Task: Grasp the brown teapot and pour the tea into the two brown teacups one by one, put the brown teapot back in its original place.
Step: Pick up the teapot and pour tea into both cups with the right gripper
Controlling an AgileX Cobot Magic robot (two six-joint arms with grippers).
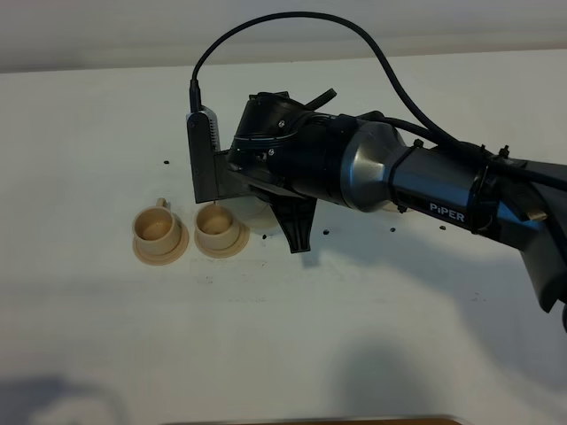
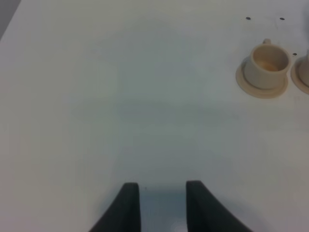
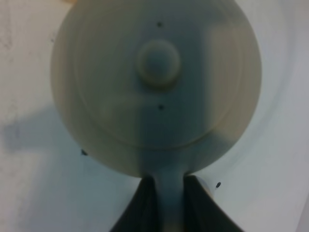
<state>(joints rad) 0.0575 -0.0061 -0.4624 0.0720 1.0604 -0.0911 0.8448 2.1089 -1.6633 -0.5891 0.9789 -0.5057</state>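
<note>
Squarely, right fingers point(image 3: 193, 203) pinch brown teapot point(image 3: 157, 87) handle

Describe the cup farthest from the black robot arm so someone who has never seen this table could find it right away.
Start at the big black robot arm reaching across the white table. Two small tan cups on saucers sit side by side just under its tip. The one you want is the left cup, fully in the open, while the right cup sits right beside the arm.
</note>
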